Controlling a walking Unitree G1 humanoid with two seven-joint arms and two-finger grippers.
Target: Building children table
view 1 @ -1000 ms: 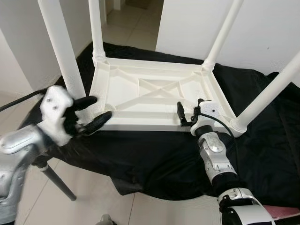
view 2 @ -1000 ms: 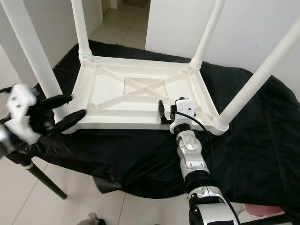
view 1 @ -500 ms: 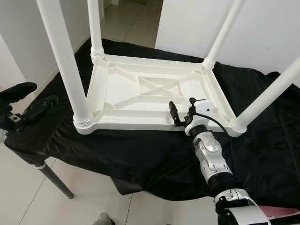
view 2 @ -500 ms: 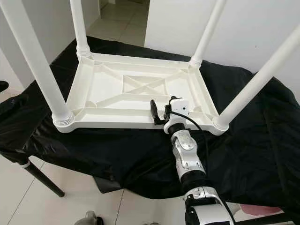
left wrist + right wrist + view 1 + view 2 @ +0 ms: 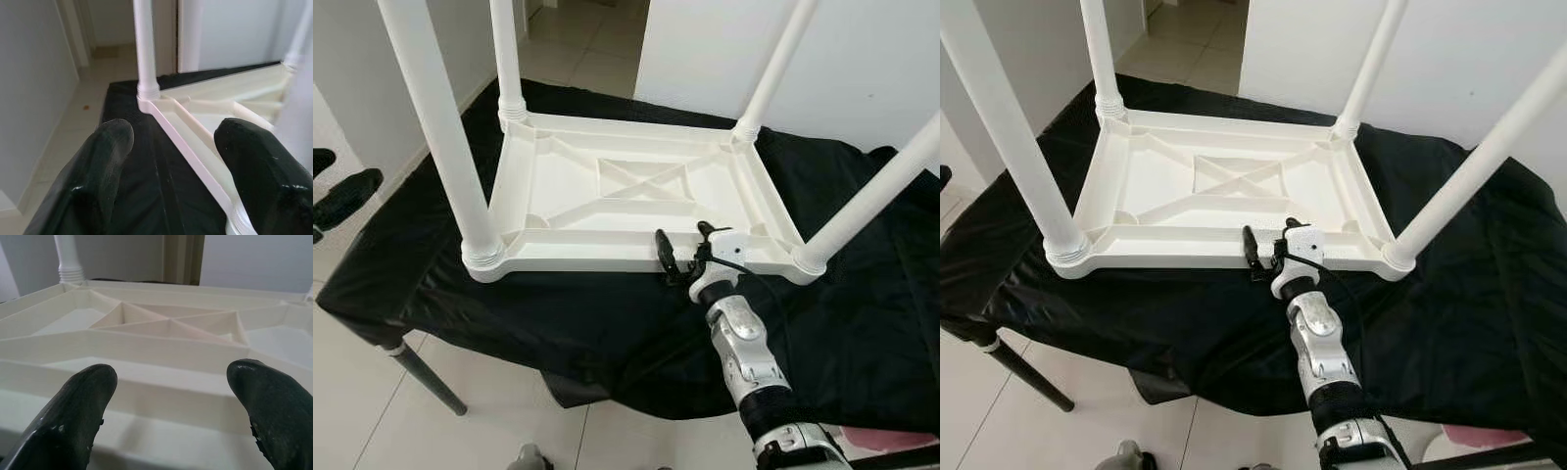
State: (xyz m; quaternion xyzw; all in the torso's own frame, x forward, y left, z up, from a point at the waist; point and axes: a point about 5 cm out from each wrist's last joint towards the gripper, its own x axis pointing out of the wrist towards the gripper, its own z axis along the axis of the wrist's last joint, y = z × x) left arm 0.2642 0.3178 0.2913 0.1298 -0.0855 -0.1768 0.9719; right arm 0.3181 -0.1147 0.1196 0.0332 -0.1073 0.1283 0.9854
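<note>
A white plastic children's table lies upside down on a black cloth, its four legs pointing up. The near-left leg stands in its corner socket. My right gripper is open at the middle of the table's near rim, one finger just outside it. In the right wrist view the open gripper faces the ribbed underside. My left gripper is open at the far left, apart from the table. Nothing sits in the left gripper in its wrist view, which looks at a far leg.
The black cloth covers a support table with a dark metal leg at its near-left. A white wall rises behind the cloth, with tiled floor to its left. Tiled floor also lies below the cloth's front edge.
My left gripper has drawn back to the left, away from the near-left leg it was beside. My right gripper has shifted left along the near rim. The camera has moved slightly.
</note>
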